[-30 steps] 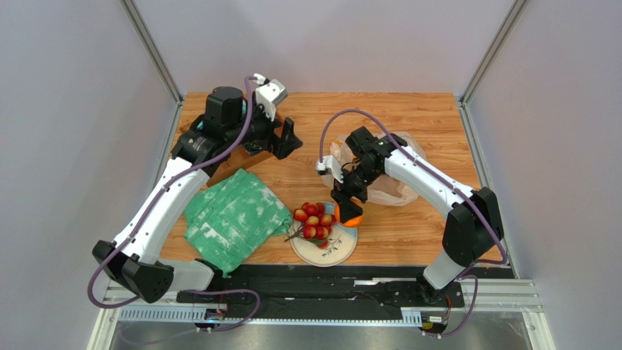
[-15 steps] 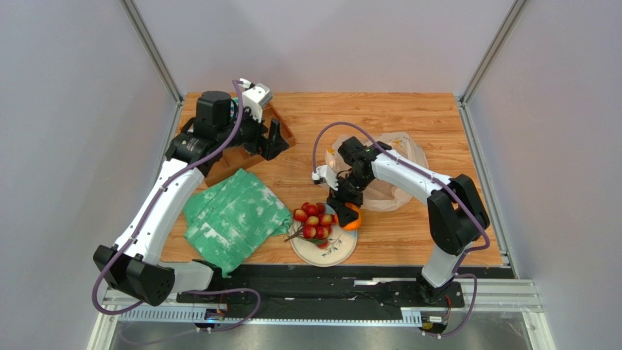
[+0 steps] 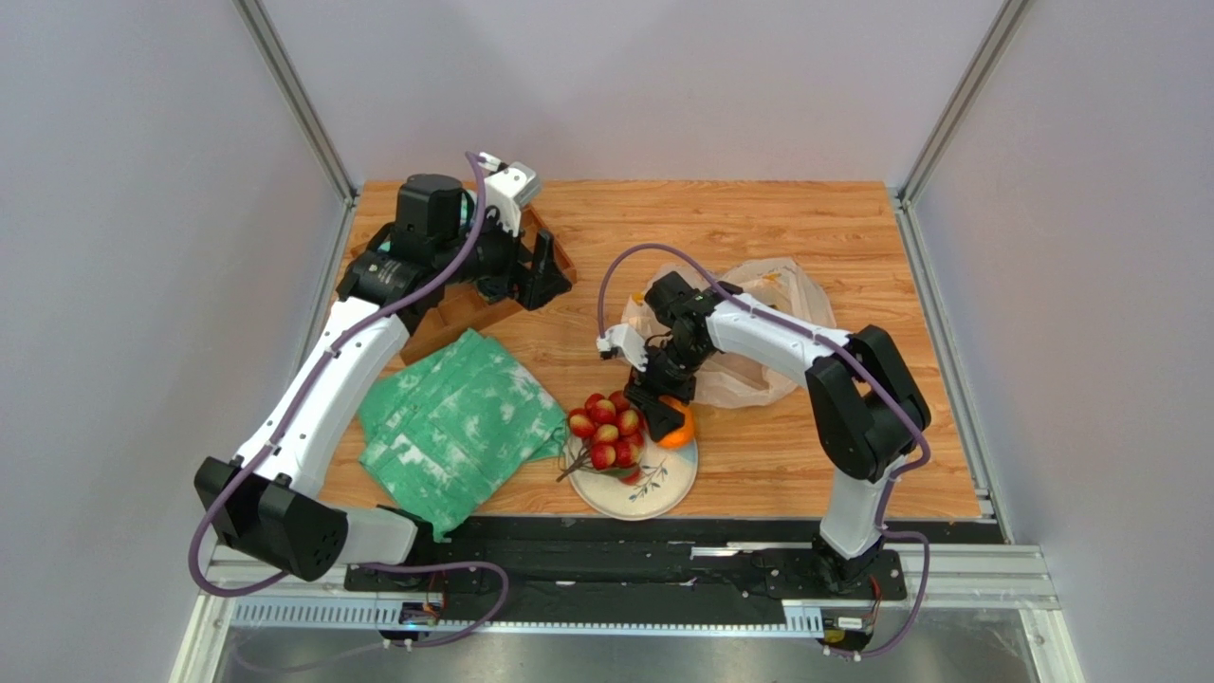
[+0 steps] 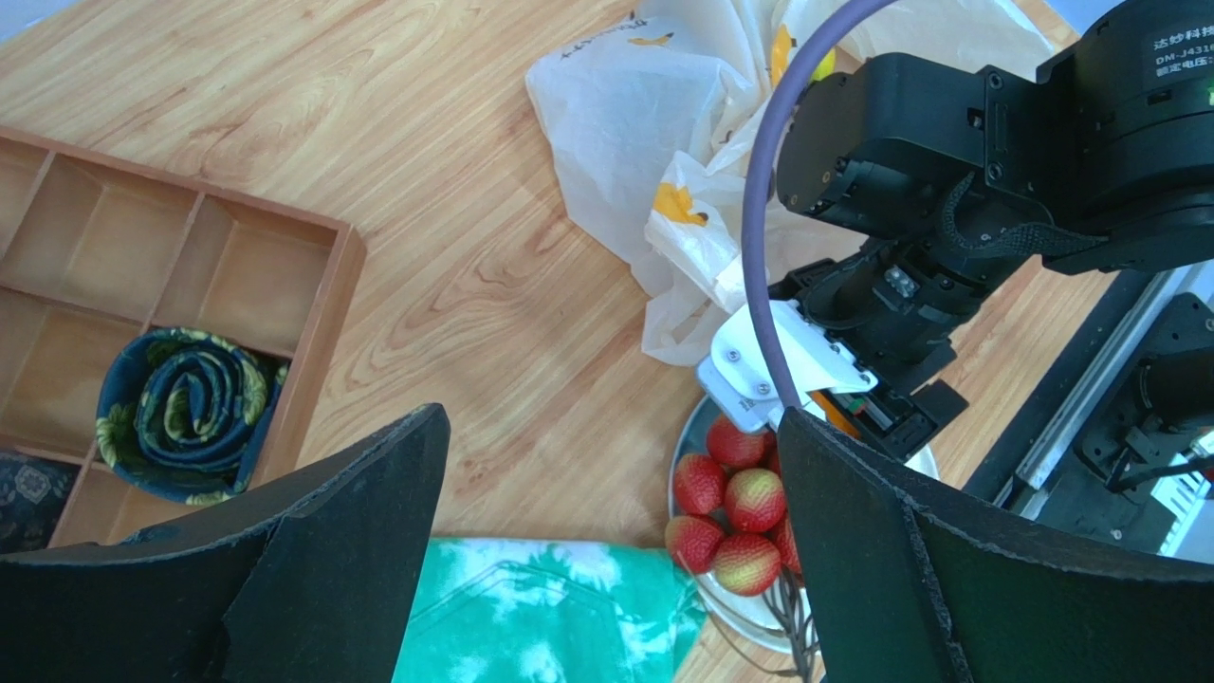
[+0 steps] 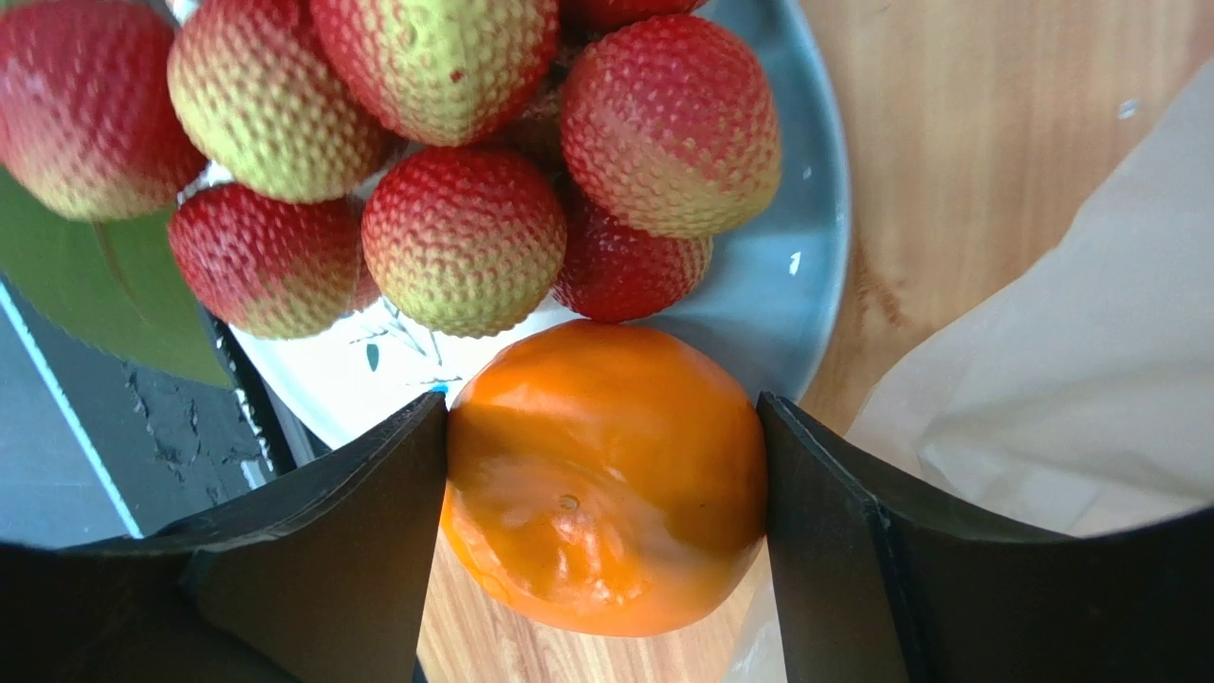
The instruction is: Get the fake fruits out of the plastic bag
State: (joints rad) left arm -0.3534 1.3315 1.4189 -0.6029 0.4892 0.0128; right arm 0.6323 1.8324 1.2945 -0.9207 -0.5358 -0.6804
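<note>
Wooden tabletop (image 3: pixel 798 228) carries a pale round plate (image 5: pixel 798 285) of red-yellow plastic balls (image 3: pixel 606 431); right gripper (image 5: pixel 602 420) clamps a glossy orange fake fruit (image 5: pixel 606 477) over the plate's rim; dropped here it may roll off; crinkly whitish plastic bag (image 3: pixel 770 306) just behind; left gripper (image 4: pixel 610 420) spread, empty, farthest.

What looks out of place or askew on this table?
The green cloth lies rumpled and skewed, its near corner hanging over the table edge. The orange in the right gripper straddles the plate rim, partly over bare wood.
</note>
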